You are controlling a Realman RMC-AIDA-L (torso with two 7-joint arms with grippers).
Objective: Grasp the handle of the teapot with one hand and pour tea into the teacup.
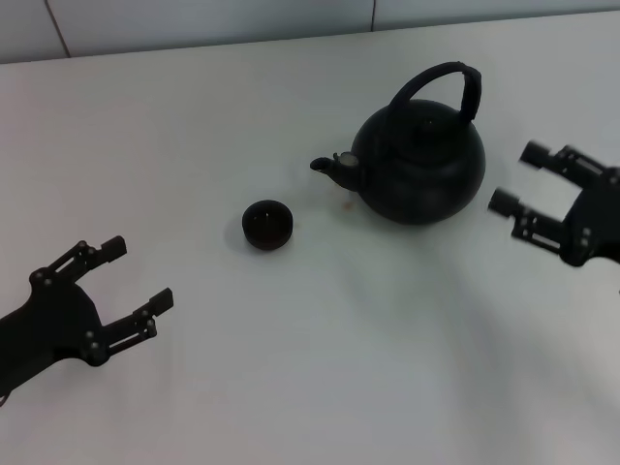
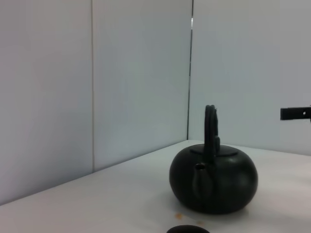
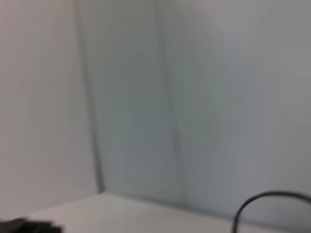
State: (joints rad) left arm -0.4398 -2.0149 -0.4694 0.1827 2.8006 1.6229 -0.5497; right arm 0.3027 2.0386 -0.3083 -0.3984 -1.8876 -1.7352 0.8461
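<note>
- A plain white table [image 1: 320, 368] is running back to pale wall panels.
- The round matte-black teapot [image 1: 418, 163] is standing upright mid-table, its arched black handle [image 1: 448, 79] free.
- The tiny black teacup [image 1: 266, 224] is sitting near the spout.
- The right gripper [image 1: 518, 182] is hovering beside the teapot, fingers spread wide.
- The left gripper [image 1: 138, 274] is waiting wide apart, near-left.

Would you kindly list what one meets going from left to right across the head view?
left gripper → teacup → teapot → right gripper. Both grippers have their fingers open and hold nothing.
</note>
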